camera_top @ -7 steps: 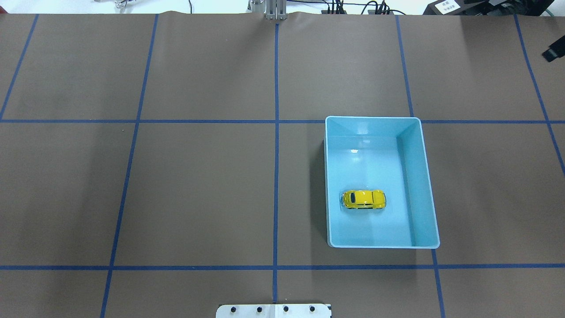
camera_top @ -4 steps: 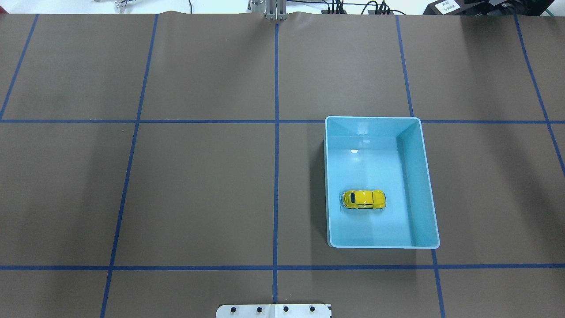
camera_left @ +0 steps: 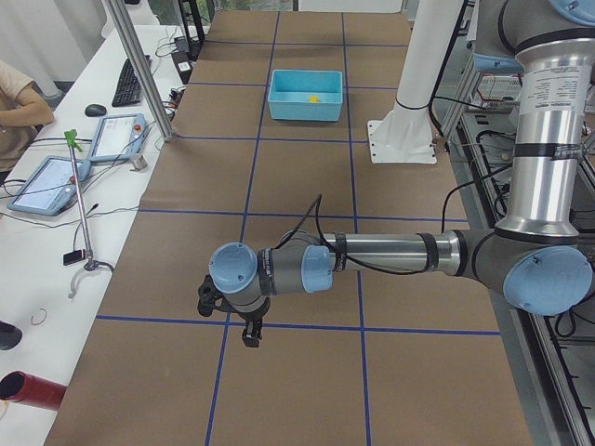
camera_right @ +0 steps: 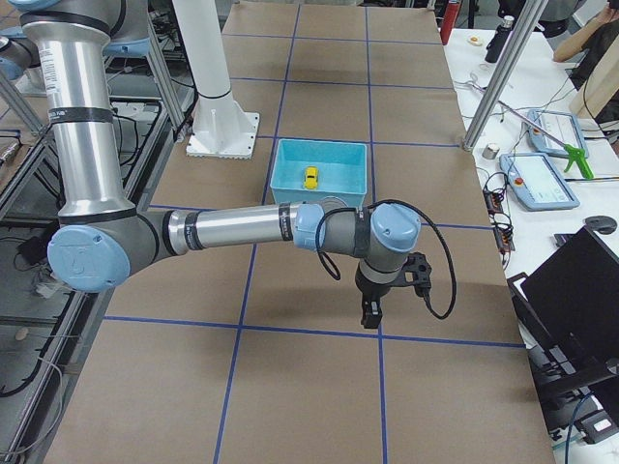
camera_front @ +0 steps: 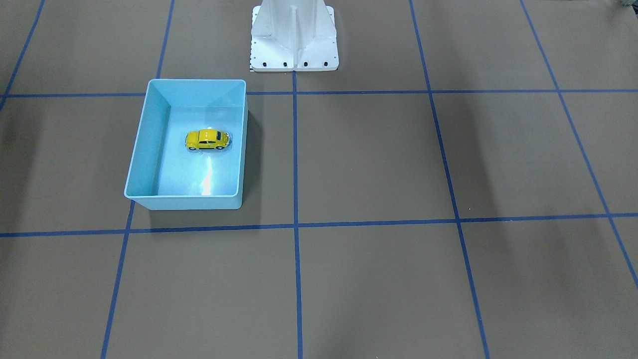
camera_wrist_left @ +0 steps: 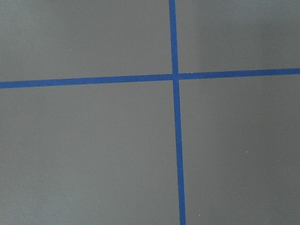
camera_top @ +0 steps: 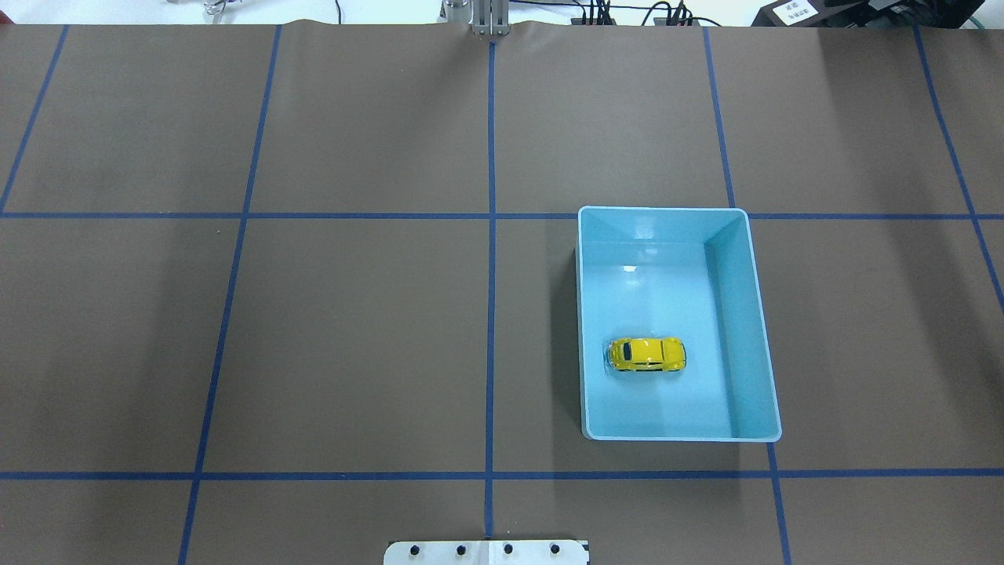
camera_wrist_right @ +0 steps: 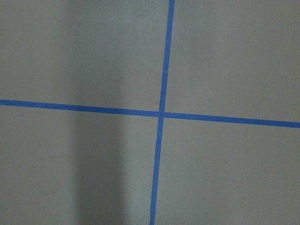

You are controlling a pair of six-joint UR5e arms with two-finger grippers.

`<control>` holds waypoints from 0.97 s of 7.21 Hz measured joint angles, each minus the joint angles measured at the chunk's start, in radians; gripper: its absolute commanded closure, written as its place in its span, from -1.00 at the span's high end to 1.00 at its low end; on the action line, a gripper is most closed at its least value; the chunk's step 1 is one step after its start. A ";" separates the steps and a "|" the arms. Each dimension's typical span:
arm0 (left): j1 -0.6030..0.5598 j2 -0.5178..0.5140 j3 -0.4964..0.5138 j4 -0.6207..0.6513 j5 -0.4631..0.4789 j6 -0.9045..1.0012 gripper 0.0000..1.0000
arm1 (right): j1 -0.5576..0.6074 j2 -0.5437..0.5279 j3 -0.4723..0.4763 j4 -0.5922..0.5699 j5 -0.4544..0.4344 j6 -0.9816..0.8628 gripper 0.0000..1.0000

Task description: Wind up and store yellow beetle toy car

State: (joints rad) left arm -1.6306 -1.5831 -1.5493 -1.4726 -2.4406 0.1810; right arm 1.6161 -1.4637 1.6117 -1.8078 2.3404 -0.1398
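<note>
Brown paper with a blue tape grid covers the table (camera_top: 353, 329). The left gripper (camera_left: 249, 330) and right gripper (camera_right: 370, 314) hang over bare paper; I cannot tell whether either is open or closed. Well apart from both, the yellow beetle toy car (camera_top: 648, 355) stands on its wheels inside the light-blue bin (camera_top: 737, 314).

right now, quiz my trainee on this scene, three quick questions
1. True or false: the yellow beetle toy car sits inside the light-blue bin.
2. In the overhead view, the bin lies: A) in the left half, B) in the right half, C) across the centre line.
3. Does the left arm or the right arm touch the car?
Key: 1 true; 2 B; 3 no, both are well away from the bin.
</note>
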 measured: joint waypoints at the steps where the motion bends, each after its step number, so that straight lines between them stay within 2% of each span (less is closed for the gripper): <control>1: 0.000 0.000 0.000 0.000 0.000 0.000 1.00 | -0.002 -0.002 -0.002 0.001 0.016 0.001 1.00; 7: 0.000 0.000 0.001 0.000 0.000 0.000 1.00 | -0.016 -0.024 -0.011 0.034 0.037 0.003 1.00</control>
State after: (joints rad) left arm -1.6306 -1.5831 -1.5481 -1.4726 -2.4406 0.1810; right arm 1.6000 -1.4875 1.6008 -1.7741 2.3770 -0.1368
